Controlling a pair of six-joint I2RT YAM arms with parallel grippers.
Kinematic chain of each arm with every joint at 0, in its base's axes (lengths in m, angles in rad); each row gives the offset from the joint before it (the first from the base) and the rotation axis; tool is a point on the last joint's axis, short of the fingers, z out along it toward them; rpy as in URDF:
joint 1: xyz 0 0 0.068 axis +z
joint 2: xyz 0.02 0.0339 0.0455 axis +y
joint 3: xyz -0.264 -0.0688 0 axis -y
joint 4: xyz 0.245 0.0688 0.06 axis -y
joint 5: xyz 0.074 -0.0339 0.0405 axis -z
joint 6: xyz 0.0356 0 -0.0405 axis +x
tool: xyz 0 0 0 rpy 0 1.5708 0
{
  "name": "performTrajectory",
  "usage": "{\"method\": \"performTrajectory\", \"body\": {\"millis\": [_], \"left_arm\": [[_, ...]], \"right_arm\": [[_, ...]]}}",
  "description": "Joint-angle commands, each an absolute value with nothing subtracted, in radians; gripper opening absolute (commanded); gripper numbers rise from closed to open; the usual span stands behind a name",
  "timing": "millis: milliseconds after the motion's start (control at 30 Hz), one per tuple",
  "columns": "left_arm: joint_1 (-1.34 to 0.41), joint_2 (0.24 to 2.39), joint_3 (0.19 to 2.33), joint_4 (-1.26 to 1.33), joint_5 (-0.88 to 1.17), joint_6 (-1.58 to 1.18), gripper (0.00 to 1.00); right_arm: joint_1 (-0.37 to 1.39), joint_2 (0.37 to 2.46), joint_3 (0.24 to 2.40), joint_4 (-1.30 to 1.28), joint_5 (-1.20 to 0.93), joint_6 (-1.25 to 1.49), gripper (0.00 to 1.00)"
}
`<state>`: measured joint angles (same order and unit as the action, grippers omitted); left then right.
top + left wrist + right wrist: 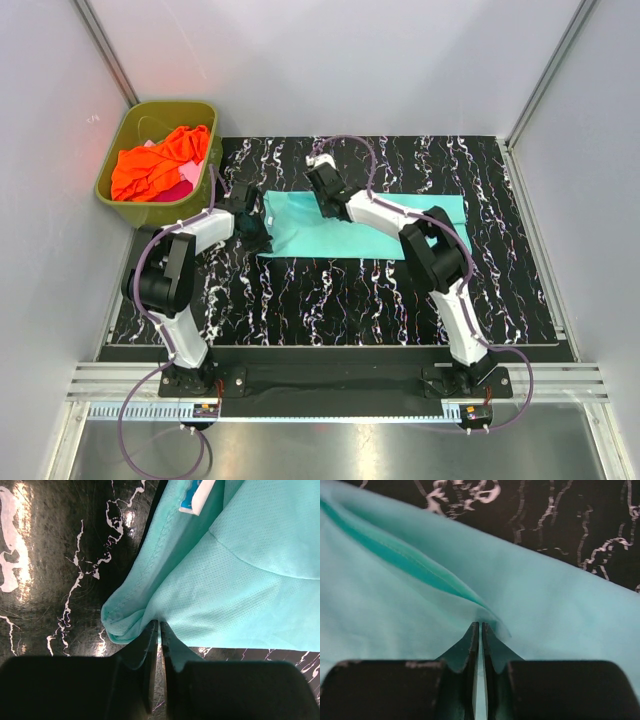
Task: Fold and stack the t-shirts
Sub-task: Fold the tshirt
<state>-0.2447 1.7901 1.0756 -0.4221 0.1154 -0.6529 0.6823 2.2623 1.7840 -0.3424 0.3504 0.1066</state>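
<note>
The teal t-shirt [360,228] lies spread across the black marbled mat [330,290], partly folded lengthwise. My left gripper [255,232] is shut on the teal shirt's left edge; in the left wrist view its jaws [160,625] pinch a bunched fold of cloth [235,580]. My right gripper [325,195] is shut on the shirt's far edge; in the right wrist view it [480,625] pinches a raised fold [420,570]. The orange t-shirt [160,160] and the pink t-shirt [185,178] lie crumpled in the tub.
An olive-green plastic tub [205,115] stands at the back left, off the mat's corner. Grey walls close in both sides and the back. A white label [200,497] shows inside the teal shirt's collar.
</note>
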Motion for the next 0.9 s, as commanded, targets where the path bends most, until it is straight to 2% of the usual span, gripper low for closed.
{"method": "performTrajectory", "body": {"millis": [0, 233, 433, 767, 867], "left_arm": [[-0.241, 1.786, 1.065, -0.400, 0.080, -0.653, 0.12], [-0.242, 1.778, 1.098, -0.413, 0.068, -0.644, 0.14], [-0.242, 1.734, 1.236, -0.475, 0.057, -0.617, 0.19], [-0.307, 1.747, 1.275, -0.468, 0.116, -0.635, 0.22], [-0.319, 1.773, 1.258, -0.466, 0.118, -0.640, 0.22]], "right_arm": [[0.637, 2.235, 1.819, -0.362, 0.408, 0.159, 0.12], [0.627, 2.172, 1.815, -0.457, 0.416, 0.259, 0.15], [0.594, 2.060, 1.775, -0.538, 0.370, 0.321, 0.17], [0.586, 2.023, 1.756, -0.477, -0.121, 0.368, 0.20], [0.584, 2.052, 1.747, -0.443, -0.184, 0.373, 0.20]]}}
